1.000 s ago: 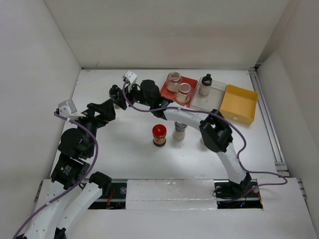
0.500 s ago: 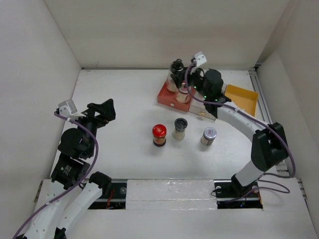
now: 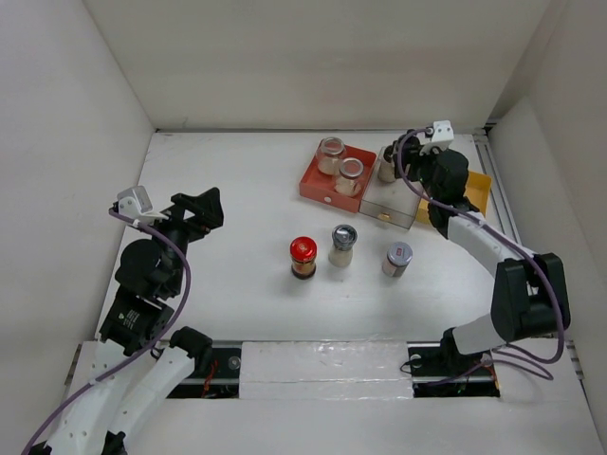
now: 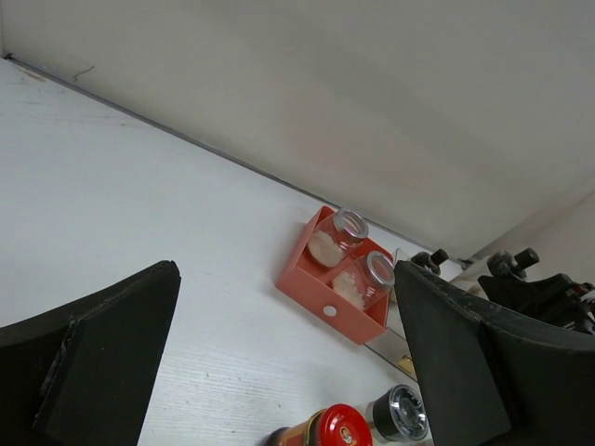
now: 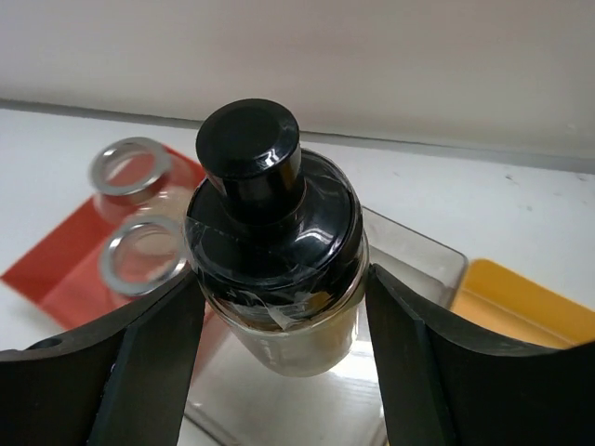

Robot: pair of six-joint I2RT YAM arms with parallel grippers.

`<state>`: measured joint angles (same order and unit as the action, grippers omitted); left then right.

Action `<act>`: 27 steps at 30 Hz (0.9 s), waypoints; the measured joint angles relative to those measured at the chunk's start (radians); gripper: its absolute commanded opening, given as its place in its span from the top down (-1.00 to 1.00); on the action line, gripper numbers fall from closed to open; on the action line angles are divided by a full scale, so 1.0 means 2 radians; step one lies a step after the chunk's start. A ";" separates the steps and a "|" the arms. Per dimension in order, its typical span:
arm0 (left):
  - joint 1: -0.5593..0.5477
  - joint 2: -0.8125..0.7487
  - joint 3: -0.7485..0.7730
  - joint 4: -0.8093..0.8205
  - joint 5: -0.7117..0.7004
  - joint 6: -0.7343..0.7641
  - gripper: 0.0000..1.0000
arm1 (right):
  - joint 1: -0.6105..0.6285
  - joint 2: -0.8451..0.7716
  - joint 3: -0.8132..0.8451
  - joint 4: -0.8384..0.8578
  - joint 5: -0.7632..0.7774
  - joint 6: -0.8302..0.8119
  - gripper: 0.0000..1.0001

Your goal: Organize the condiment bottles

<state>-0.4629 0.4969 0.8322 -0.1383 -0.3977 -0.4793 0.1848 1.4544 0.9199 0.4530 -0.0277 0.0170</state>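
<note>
The right gripper pinches a black-capped clear glass bottle at the clear square tray, far right. The left gripper is spread and empty. Releasing the bottle while it is tilted could topple it.

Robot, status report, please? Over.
Left gripper open, empty. Right gripper shut on black-capped bottle above clear tray. Another bottle already stands there; three bottles wait on table.

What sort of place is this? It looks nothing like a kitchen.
Probably a robot test bench in a lab: a white table boxed in by bare white walls, a left arm and right arm bolted at its near edge, and a few condiment bottles and coloured trays laid out like props.
</note>
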 measured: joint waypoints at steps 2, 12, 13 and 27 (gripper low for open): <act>0.000 0.000 0.000 0.000 0.001 0.000 -0.92 | -0.016 0.008 0.000 0.002 0.008 0.001 -0.16; 0.000 0.004 0.000 0.000 0.003 0.000 -0.92 | -0.080 0.136 0.029 0.026 0.000 0.019 -0.21; 0.000 0.004 0.000 0.000 0.003 0.000 -0.92 | -0.082 0.147 0.037 0.029 -0.006 0.021 -0.21; 0.000 0.009 0.000 0.000 0.003 0.000 -0.92 | -0.085 0.207 0.089 0.033 -0.024 0.048 -0.43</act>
<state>-0.4629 0.5148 0.8322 -0.1375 -0.3920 -0.4786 0.0139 1.8687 1.0988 0.5194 -0.0757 0.1131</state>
